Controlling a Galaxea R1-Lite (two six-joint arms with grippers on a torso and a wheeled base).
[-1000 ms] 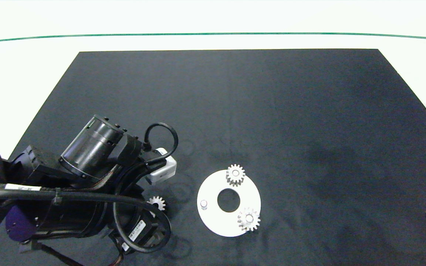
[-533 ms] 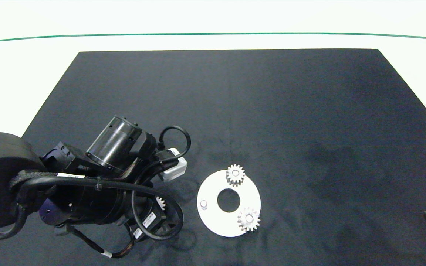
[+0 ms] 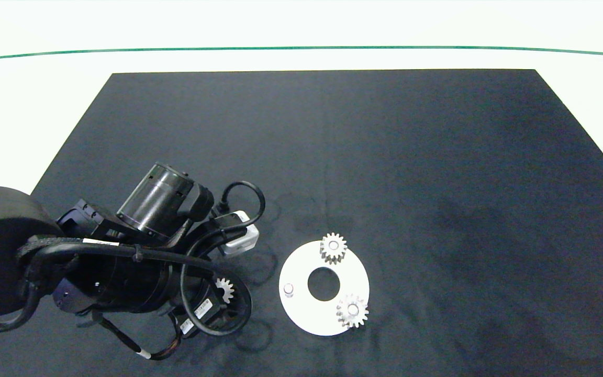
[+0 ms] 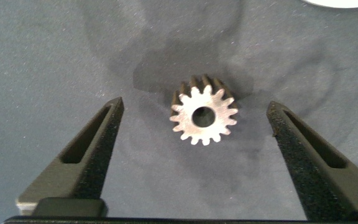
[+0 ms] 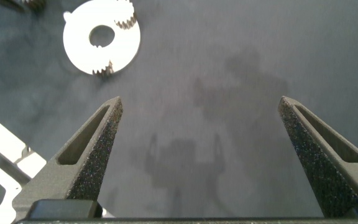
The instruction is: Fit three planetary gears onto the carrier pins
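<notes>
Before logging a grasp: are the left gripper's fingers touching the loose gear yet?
Apart. In the left wrist view the left gripper stands open, dark mat showing between each finger and the loose gear.

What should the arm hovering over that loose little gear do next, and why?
Probably lower and close on it. The left gripper is open, its fingers either side of the loose gear, which lies flat on the mat. Two gears already sit on the white disc; one carrier pin is bare. The right gripper hangs open, well away.

Black cabled arm [image 3: 123,272], grey-fingered tool [image 4: 197,158]
</notes>
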